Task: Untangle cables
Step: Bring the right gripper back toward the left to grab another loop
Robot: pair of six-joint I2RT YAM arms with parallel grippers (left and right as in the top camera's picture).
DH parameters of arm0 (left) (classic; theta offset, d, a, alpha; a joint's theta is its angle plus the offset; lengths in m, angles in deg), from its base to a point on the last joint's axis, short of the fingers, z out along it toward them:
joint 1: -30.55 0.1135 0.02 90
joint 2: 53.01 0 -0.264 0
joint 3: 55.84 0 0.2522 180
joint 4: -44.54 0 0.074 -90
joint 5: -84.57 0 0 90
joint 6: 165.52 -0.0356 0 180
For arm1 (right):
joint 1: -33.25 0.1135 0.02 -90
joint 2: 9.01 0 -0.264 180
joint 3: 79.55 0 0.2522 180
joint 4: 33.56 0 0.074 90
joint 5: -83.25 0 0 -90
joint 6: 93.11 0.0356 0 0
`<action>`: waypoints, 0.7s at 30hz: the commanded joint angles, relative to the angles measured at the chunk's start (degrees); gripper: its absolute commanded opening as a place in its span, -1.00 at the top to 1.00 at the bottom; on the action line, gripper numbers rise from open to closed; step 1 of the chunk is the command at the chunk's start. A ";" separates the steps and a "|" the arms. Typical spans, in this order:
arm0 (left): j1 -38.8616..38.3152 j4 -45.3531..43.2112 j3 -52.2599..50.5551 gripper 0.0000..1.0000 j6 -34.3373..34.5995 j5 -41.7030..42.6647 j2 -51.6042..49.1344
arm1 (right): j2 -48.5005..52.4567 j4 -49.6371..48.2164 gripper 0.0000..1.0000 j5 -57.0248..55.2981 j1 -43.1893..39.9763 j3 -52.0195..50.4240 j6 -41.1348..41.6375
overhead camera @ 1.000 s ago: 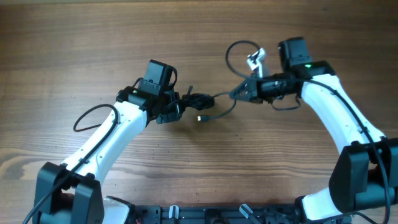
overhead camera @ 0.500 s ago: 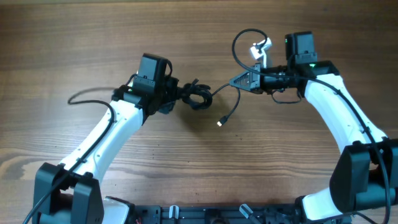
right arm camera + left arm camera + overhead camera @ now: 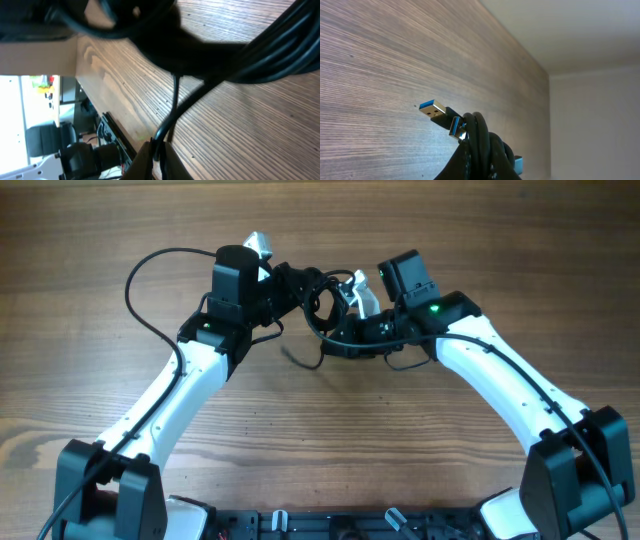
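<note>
Teasing apart: clamping cables (image 3: 318,298) with left gripper (image 3: 288,286) at 12 o'clock, pinching one with right gripper (image 3: 340,338) (loosely). Next: pull toward 4 o'clock.

The far edge of the table (image 3: 80,220) is open along its whole length, and both far corners are bare wood. The near middle, between the left arm (image 3: 165,405) and the right arm (image 3: 500,385), is also free (a wide pocket, closed on its far side). The two arms lean inward and close it where they meet at the knot of cables (image 3: 312,292), just beyond the table's centre. A loose cable end (image 3: 292,358) juts into the far part of that pocket. Toward the left edge, a black wire loop (image 3: 135,280) bulges out from the left arm and narrows the passage there. The strip along the right edge, outside the right arm, is bare.
</note>
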 commanded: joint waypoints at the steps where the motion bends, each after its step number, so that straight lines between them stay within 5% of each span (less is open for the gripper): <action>1: 0.87 1.40 0.33 0.92 -2.56 6.40 0.31 | -1.33 -1.07 0.41 -2.62 -3.82 0.85 0.44; 3: 1.25 2.29 0.33 0.92 -2.54 6.40 0.31 | -2.19 -1.60 0.24 -0.48 -6.73 0.87 0.15; 7: 1.22 2.60 0.33 0.92 -2.05 6.51 0.31 | -3.76 -2.54 0.27 0.98 -11.10 0.87 0.26; 14: 1.05 5.68 0.33 0.92 8.31 6.58 0.31 | -3.74 -3.65 0.85 -4.28 -10.91 0.85 4.81; 21: 1.05 8.39 0.33 0.92 8.00 6.62 0.31 | -3.74 -7.96 0.91 -4.50 -10.91 0.85 7.96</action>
